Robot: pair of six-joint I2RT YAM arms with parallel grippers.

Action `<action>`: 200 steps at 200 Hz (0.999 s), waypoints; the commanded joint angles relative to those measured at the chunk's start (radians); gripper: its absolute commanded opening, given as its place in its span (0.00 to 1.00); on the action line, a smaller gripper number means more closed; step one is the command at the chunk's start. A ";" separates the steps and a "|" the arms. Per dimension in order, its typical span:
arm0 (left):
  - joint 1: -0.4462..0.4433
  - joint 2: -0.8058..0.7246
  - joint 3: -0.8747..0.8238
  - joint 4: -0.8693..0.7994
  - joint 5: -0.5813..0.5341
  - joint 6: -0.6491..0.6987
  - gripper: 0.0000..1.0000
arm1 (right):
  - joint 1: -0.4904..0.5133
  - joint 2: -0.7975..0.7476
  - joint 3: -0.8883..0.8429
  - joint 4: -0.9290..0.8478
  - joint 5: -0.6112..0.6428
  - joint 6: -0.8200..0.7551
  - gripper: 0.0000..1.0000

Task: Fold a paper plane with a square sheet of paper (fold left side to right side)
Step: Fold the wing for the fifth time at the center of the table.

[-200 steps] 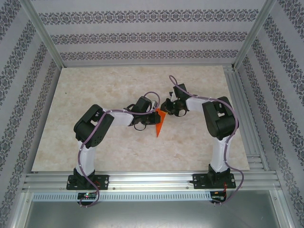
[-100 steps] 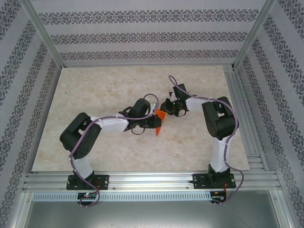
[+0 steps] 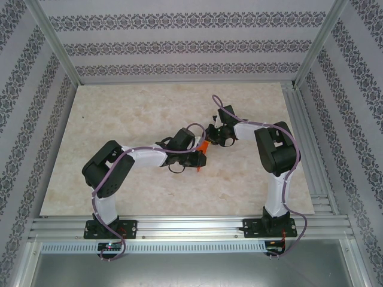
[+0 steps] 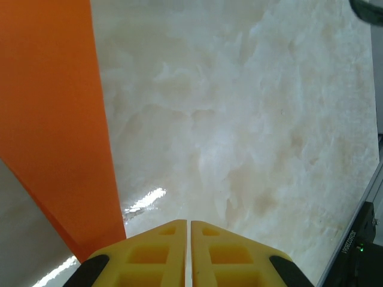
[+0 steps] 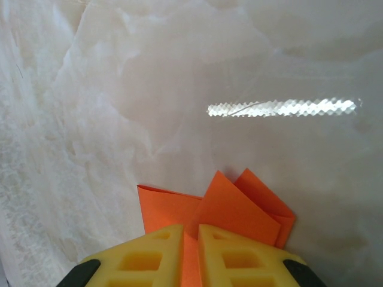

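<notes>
Roughly mid-table, going outward from the bases. Nearest, at the left gripper (image 3: 198,159): reads as closed, yellow pads (image 4: 158,245) pressed together down to a hairline slit, nothing orange seen in that slit. Hovers or presses low over the marbled table (image 3: 119,119); cannot tell which.

Just beside and partly under it, the orange sheet (image 3: 203,147): already folded down to a narrow pointed shape, long axis near to far with a slight tilt, point toward the near edge. From the left wrist, shows as a long orange band off to one side of the fingertips, running alongside them rather than across. Cannot tell whether touching the pad.

Farther on, at the right gripper (image 5: 191,232): clamps the far end of the sheet, fingers nearly closed with an orange edge caught in the gap, stacked folded layers fanning out just beyond the tips. Comes in from the far right, so probably pins that end.

Judging from this: puts the left gripper closest to the free near length and on the sheet's right side, poorly placed for a left-to-right fold. Probably calls for opening on the left side, getting under the left edge, then sweeping across the long axis with the far end held. Risks dragging the whole sheet on a slipped far pinch.
</notes>
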State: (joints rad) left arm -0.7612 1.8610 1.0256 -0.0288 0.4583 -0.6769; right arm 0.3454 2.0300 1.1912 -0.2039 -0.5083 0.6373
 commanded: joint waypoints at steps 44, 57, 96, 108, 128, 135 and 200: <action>-0.015 0.008 -0.033 -0.020 -0.002 0.016 0.12 | 0.006 0.056 -0.002 -0.085 0.091 -0.035 0.16; -0.015 0.002 -0.040 -0.023 -0.008 0.019 0.13 | 0.007 0.055 -0.002 -0.085 0.093 -0.035 0.16; -0.016 0.003 -0.066 -0.019 -0.006 0.015 0.12 | 0.007 0.055 -0.001 -0.091 0.096 -0.039 0.16; -0.016 0.004 -0.074 -0.014 -0.009 0.012 0.12 | 0.006 0.056 -0.001 -0.091 0.097 -0.039 0.16; -0.016 0.006 -0.072 -0.010 -0.007 0.013 0.12 | 0.006 0.055 0.001 -0.093 0.097 -0.040 0.16; -0.016 0.008 -0.069 -0.009 -0.007 0.013 0.12 | 0.006 0.056 0.001 -0.095 0.097 -0.039 0.16; -0.021 0.027 -0.073 0.001 0.001 0.006 0.12 | 0.005 0.057 0.004 -0.100 0.097 -0.045 0.16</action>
State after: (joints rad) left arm -0.7624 1.8610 0.9604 -0.0345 0.4580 -0.6773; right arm 0.3470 2.0319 1.2026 -0.2237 -0.4980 0.6262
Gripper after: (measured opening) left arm 0.124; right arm 0.159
